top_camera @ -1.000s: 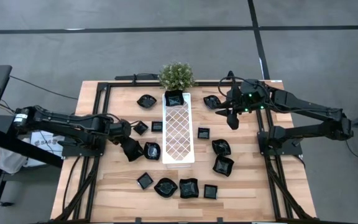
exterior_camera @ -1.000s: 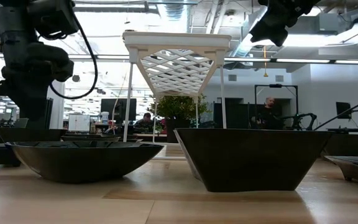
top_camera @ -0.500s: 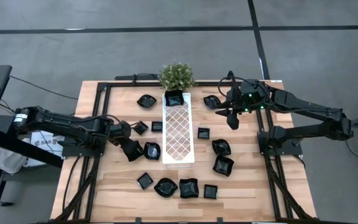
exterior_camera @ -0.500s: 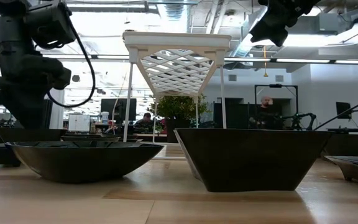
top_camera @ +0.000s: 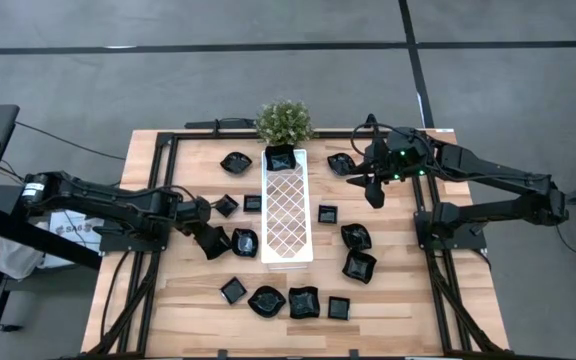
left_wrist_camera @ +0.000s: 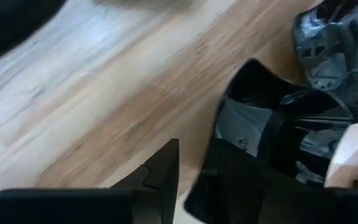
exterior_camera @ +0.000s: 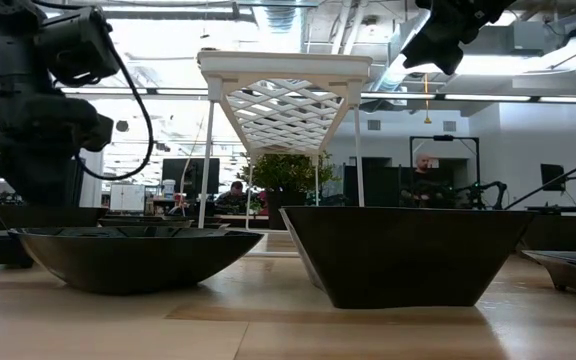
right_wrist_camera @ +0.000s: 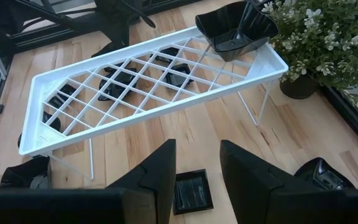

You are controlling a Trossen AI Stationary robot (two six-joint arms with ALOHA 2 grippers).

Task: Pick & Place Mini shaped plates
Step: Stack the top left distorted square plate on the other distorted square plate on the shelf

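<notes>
Gripper-wise, on the left (top_camera: pixel 211 241): narrowed a touch over the last second, yet parted, with nothing clamped. Down low by the table (top_camera: pixel 188 300), just left of the white lattice tray (top_camera: pixel 265 210), and shifted only slightly against the earlier high views. Judged as the start of a closing move, not a finished grasp.

On the right (top_camera: pixel 373 190): parked high, just beyond the tray's far right corner. Unchanged from a second ago, part open and gripping nothing, with wood and a small square plate (right_wrist_camera: pixel 193 191) showing through the gap in its wrist view.

Across the tabletop: mini shaped plates scattered on both sides of the tray and along the near edge, none displaced since the earlier pictures. Only one plate (top_camera: pixel 280 158) up on the tray, at the end beside the potted plant (top_camera: pixel 284 120). So most of the task probably remains.

Closest in, from the left wrist: a glossy black dish (left_wrist_camera: pixel 260 118) resting on the wood, one finger (left_wrist_camera: pixel 160 177) outside its wall with a strip of bare wood between. Cannot tell where the other finger sits against the dark dish. Seemingly needs further closing before any lift.
</notes>
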